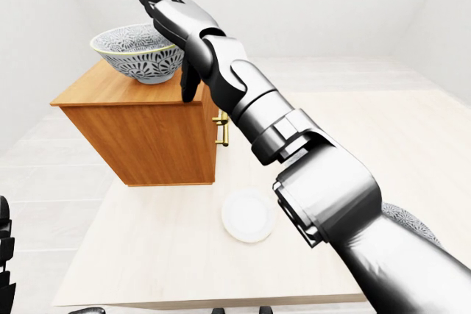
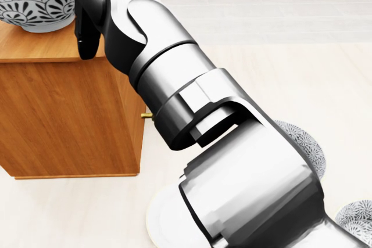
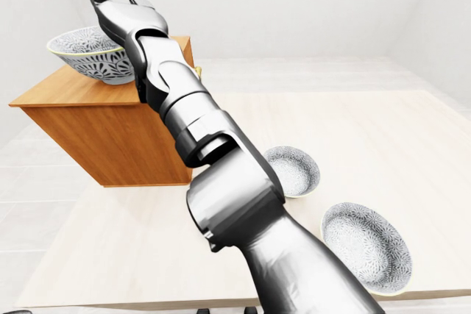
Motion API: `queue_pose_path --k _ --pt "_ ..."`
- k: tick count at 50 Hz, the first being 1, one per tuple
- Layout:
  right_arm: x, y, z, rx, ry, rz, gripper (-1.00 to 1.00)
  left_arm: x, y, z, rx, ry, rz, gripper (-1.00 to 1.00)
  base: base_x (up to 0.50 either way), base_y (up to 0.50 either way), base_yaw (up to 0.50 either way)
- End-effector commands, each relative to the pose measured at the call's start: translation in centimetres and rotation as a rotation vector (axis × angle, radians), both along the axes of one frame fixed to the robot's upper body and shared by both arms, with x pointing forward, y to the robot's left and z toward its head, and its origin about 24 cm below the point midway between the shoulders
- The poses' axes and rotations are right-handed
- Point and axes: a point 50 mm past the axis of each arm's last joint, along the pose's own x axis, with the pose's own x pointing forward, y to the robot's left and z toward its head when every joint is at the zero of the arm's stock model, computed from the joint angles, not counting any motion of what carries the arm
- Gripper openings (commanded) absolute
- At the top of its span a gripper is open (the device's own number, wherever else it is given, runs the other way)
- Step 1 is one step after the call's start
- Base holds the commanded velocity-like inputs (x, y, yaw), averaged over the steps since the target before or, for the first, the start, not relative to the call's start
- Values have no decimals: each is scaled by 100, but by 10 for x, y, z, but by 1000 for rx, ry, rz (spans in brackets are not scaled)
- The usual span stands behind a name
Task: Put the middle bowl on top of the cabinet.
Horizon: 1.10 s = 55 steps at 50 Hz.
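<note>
The middle bowl [image 1: 136, 53], white with a dark blue leaf pattern, stands upright on top of the wooden cabinet [image 1: 147, 130]. My right hand [image 1: 168, 34] hovers at the bowl's right side, open: its fingers [image 1: 158, 1] stretch over the rim and the thumb hangs down past the cabinet's top edge. Nothing is gripped. My silver right arm crosses the head view diagonally and hides much of the table. A few dark segments of my left hand [image 1: 4, 255] show at the lower left edge of the left-eye view, too little to judge.
The cabinet stands on a pale table [image 1: 162, 255] and has a brass handle [image 1: 223, 126] on its right face. A white plate [image 1: 249, 215] lies below it. Two more patterned bowls [image 3: 292, 169] [image 3: 366, 244] sit on the table's right part.
</note>
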Motion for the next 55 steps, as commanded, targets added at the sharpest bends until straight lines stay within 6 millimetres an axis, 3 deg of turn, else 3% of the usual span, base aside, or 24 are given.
queue_pose_path --k 1,16,44,55 --pt "5 -12 7 15 -8 -31 100 0 0 0 0 2 1 100 0 0 0" --pt "17 -39 15 36 -5 -105 100 2 0 1 5 -2 -7 100 0 0 0" --pt "26 -66 26 60 -17 -173 100 -1 1 3 13 -10 -5 100 0 0 0" --pt "31 -86 31 64 -30 -229 100 2 -2 6 29 -13 -12 100 0 0 0"
